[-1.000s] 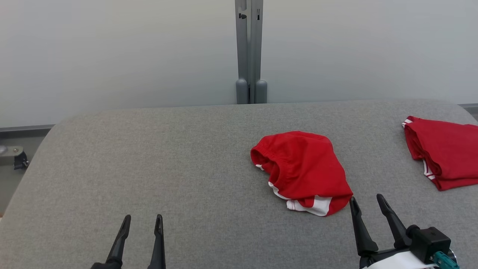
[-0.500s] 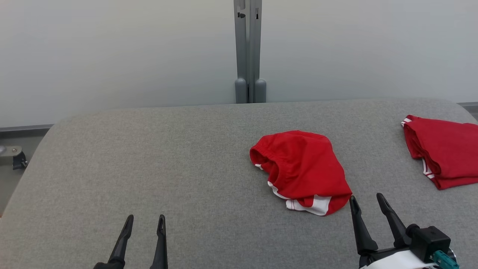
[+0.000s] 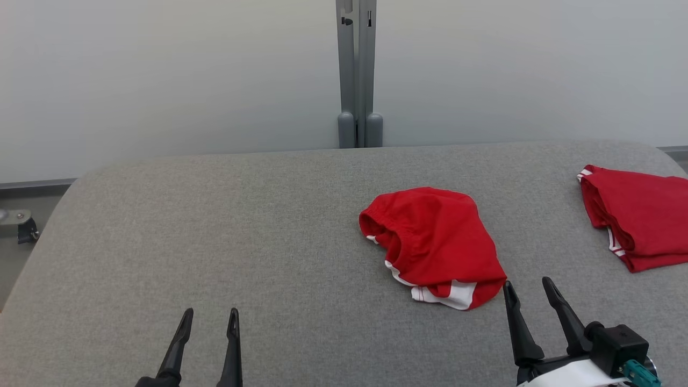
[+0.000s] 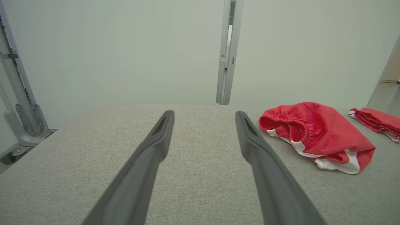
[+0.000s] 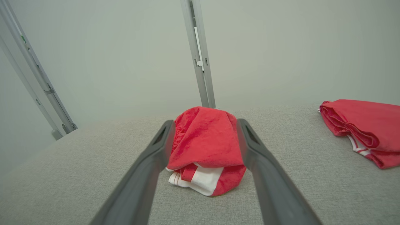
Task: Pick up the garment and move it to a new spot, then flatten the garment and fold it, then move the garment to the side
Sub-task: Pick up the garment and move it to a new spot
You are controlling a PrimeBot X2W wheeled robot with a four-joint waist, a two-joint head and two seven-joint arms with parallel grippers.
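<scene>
Facing the crumpled garment [image 3: 435, 242] spread & empty, right claw [image 3: 527, 282] should bite a thick fold, not trim; left claw [image 3: 210, 312] spread too.

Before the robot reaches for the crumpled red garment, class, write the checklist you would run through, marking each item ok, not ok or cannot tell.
1. Right tool open: ok.
2. Left tool open, holding nothing: ok.
3. Crumpled garment lined up ahead of the right tool: ok, framed between its fingers in the right wrist view.
4. Garment gripped: not ok, the tool is short of it.
5. Folded garment apart from the crumpled one: ok.
6. Garment flat: not ok, bunched.
</scene>
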